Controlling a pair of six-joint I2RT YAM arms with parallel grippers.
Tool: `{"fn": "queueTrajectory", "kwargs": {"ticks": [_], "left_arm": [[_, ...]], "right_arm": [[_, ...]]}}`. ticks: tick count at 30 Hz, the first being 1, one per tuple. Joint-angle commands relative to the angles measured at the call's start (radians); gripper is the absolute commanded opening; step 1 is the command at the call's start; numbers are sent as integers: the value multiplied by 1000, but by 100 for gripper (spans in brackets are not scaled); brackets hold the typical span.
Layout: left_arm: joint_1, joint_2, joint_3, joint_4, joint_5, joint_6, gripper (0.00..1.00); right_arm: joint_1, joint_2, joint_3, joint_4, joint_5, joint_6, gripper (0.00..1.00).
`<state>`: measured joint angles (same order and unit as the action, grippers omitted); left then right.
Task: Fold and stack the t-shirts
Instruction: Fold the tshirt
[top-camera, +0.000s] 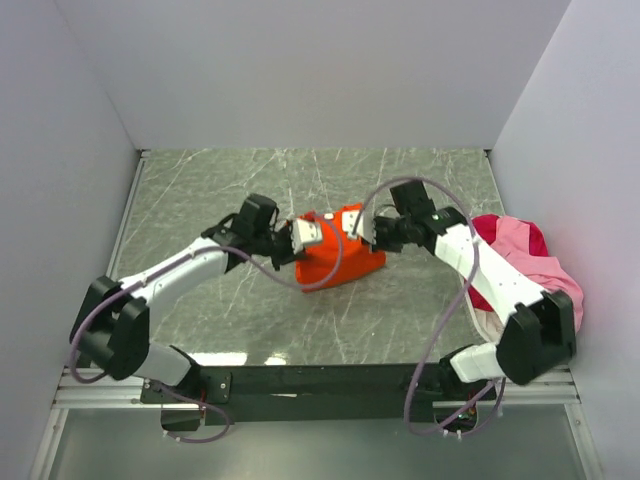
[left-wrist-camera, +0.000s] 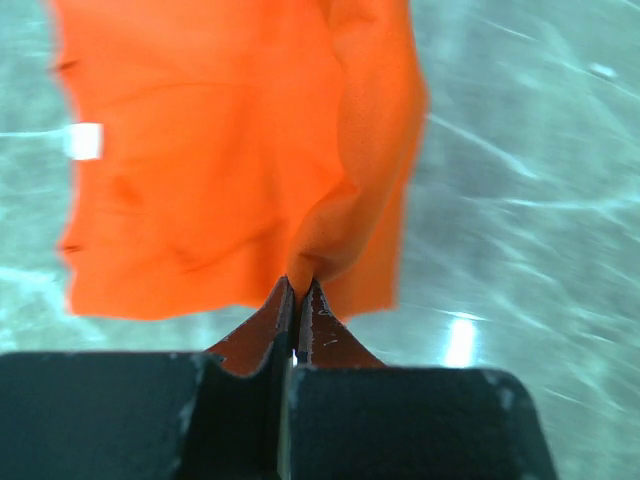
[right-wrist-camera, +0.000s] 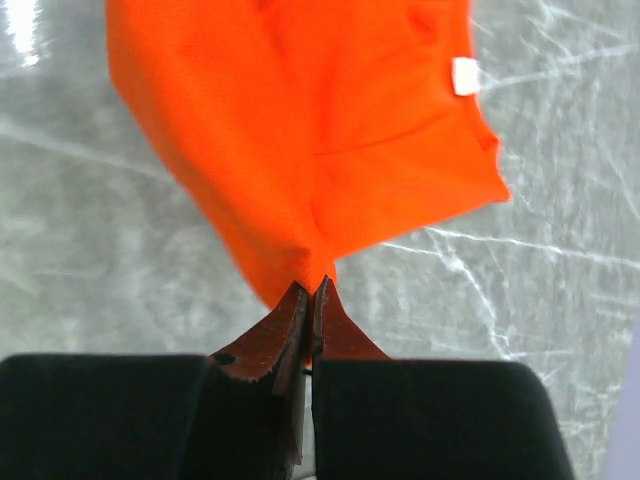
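A bright orange t-shirt hangs bunched between my two grippers above the middle of the marble table. My left gripper is shut on its left upper edge; in the left wrist view the cloth is pinched between the closed fingertips. My right gripper is shut on the right upper edge, and the fabric drapes away from its tips. A white label shows near the collar. More t-shirts, pink, magenta-red and white, lie piled at the table's right side.
White walls close in the table at the back and on both sides. The pile of shirts sits against the right wall, under the right arm's elbow. A black rail runs along the near edge between the arm bases.
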<state>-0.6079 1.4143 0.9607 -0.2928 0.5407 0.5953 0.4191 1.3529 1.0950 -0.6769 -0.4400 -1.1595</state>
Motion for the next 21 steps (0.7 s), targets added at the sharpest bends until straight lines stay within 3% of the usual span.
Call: {"fn": "queueTrajectory", "kwargs": {"ticks": [1, 12, 21], "left_arm": [[98, 85, 94, 44, 103, 23, 0], [284, 383, 305, 197, 105, -143, 0], [313, 521, 406, 245, -19, -221, 0]], "right_arm": [[-16, 121, 152, 68, 35, 101, 0], [-45, 533, 514, 123, 129, 253, 0], [-45, 706, 641, 223, 221, 348, 0]]}}
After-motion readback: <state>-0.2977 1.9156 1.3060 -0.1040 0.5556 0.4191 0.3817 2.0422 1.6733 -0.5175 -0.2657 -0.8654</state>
